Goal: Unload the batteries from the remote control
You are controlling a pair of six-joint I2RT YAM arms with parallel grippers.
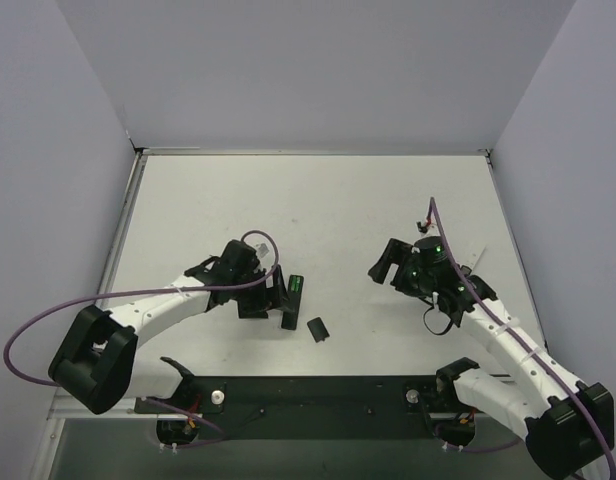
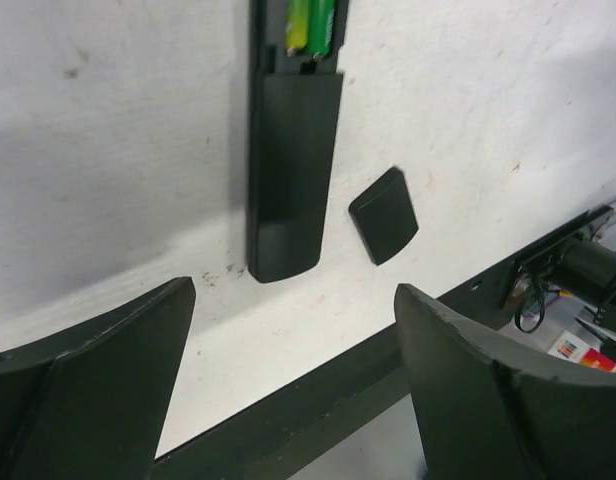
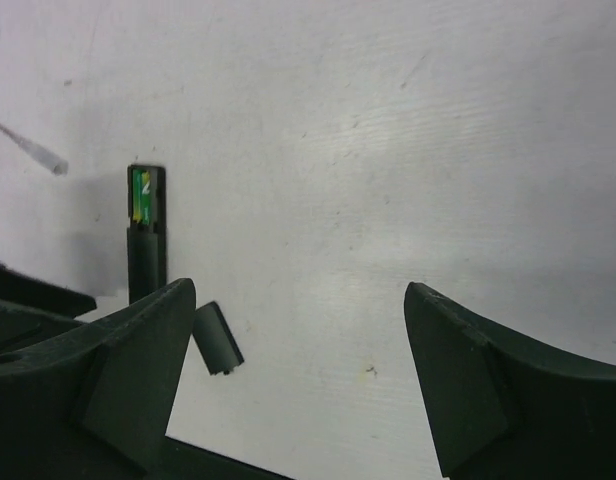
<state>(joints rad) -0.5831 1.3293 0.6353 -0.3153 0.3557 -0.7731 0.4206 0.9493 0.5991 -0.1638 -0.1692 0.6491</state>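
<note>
Left claw point(image 2: 295, 292): jaws wide, nothing between them. Remote control point(image 2: 288, 170) lies flat on the tabletop point(image 2: 108, 150) just ahead of this claw, slot face up. Batteries point(image 2: 310, 25) (green wrap, two side by side) sit in the slot at the remote's far end. Small black cover point(image 2: 383, 215) lies loose just right of the remote. Right claw point(image 3: 300, 292): jaws wide, empty; the remote lies well off to its left.

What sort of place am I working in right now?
Probably a lab test cell, not a home: a white table boxed in by plain walls, with the remote control and its loose cover laid out.
</note>
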